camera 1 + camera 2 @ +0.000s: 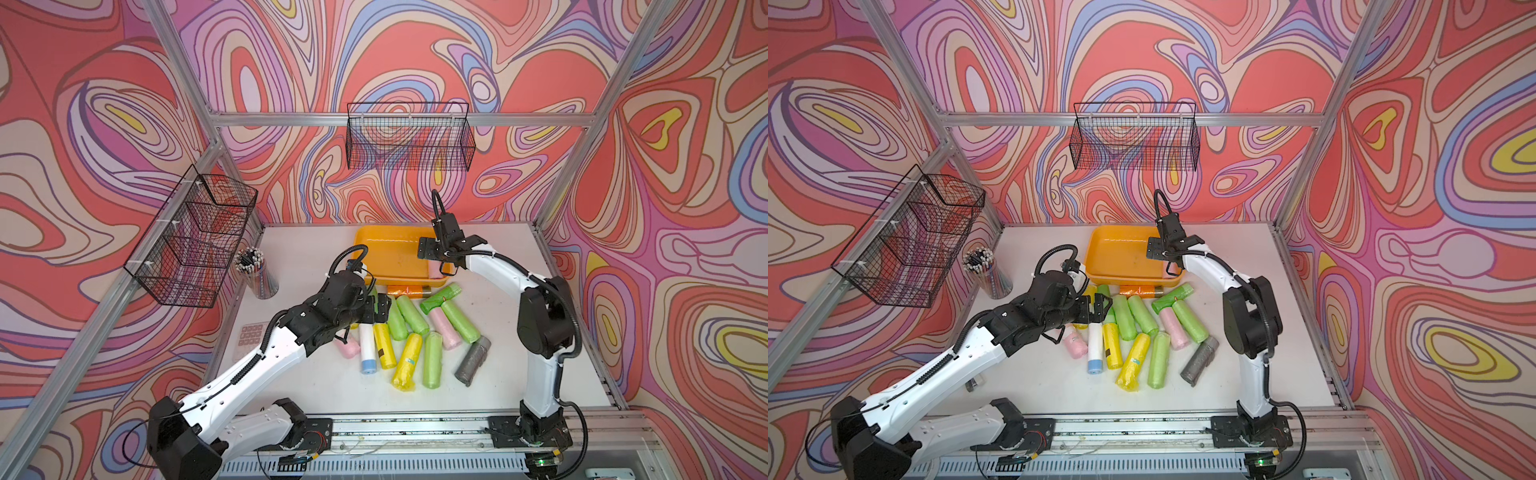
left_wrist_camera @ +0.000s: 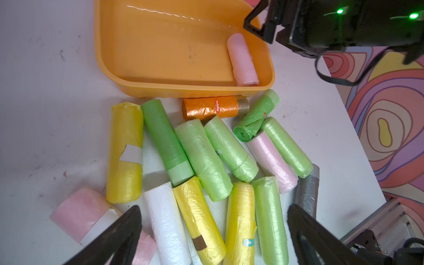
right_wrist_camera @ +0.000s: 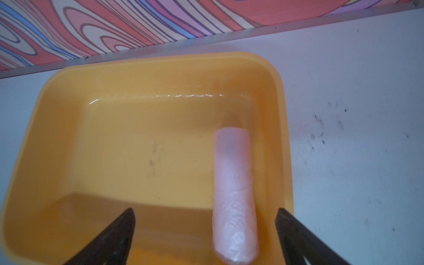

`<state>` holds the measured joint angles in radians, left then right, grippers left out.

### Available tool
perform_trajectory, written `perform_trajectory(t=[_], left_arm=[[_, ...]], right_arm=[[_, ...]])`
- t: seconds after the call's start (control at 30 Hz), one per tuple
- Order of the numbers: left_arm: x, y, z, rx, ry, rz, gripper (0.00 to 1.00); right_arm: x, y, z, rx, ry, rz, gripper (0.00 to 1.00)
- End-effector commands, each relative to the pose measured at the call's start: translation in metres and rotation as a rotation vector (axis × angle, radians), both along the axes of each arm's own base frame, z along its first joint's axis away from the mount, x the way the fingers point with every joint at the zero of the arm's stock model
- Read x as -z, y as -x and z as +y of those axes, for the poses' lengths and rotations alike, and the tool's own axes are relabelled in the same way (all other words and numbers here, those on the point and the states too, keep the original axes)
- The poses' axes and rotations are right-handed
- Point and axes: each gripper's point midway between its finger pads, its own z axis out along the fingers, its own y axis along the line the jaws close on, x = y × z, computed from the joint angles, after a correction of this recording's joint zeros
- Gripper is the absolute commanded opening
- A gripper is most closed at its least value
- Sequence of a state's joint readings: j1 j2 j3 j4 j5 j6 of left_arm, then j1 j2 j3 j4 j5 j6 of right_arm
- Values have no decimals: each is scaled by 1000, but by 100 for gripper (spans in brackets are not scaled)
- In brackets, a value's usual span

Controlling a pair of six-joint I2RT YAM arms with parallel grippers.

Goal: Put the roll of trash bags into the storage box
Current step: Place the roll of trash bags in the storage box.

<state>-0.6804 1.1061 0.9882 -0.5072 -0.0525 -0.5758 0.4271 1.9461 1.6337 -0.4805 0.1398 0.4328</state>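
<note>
- The shallow orange-yellow plastic storage box point(image 1: 390, 253) is sitting toward the back of the white tabletop point(image 1: 316, 382), roughly in the middle.
- A pale pink roll of trash bags point(image 2: 243, 59) is lying flat on the floor of that box. It's tucked along the wall on the robot's right, down by the near corner.
- That same pink roll point(image 3: 234, 195) is looking a bit smeary in the right wrist view, so no fine detail there.
- The right gripper point(image 3: 205, 213) is hanging above the box with its black fingers point(image 3: 114, 236) spread wide. The roll is lying below and between them with neither finger touching it, so this one is holding nothing.
- The left gripper point(image 2: 214, 210) is hovering over the heap of loose rolls in front of the box. Its jaws are gaping wide too, with nothing caught between them.
- The heap is sprawling across the table: a bunch of light green rolls point(image 2: 203, 158), a few yellow rolls point(image 2: 125, 151), a white roll point(image 2: 167, 224) and a grey roll point(image 1: 473, 359).
- A crinkly orange roll point(image 2: 211, 109) is lying just beside the box's near wall, running along it. Can't tell if it's actually touching.
- A black wire mesh basket point(image 1: 409, 137) is hanging on the back wall and a second wire basket point(image 1: 195, 237) on the left wall. A clear cup of pencils point(image 1: 257, 270) is standing below that second one.
</note>
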Motion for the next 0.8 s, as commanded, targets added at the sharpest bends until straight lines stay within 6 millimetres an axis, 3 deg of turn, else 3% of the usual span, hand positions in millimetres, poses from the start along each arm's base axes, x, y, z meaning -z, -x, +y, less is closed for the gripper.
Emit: perform_trajectory(t=[0.0, 0.1, 0.3, 0.5, 0.6, 0.77], left_arm=[[-9, 4, 24, -105, -37, 2, 100], [-11, 8, 34, -158, -21, 7, 100], [-15, 9, 61, -293, -65, 0, 100], [-6, 13, 78, -378, -139, 57, 100], [7, 17, 88, -447, -158, 93, 100], [40, 30, 107, -568, -211, 177, 100]], right_arm=[[-21, 17, 6, -16, -93, -34, 98], [-23, 35, 5, -29, -141, -40, 98], [-46, 72, -1, -52, -215, -51, 98], [-59, 114, 1, -121, -321, -53, 98], [-50, 135, 1, -143, -379, -31, 98], [-17, 170, -2, -167, -405, 73, 98]])
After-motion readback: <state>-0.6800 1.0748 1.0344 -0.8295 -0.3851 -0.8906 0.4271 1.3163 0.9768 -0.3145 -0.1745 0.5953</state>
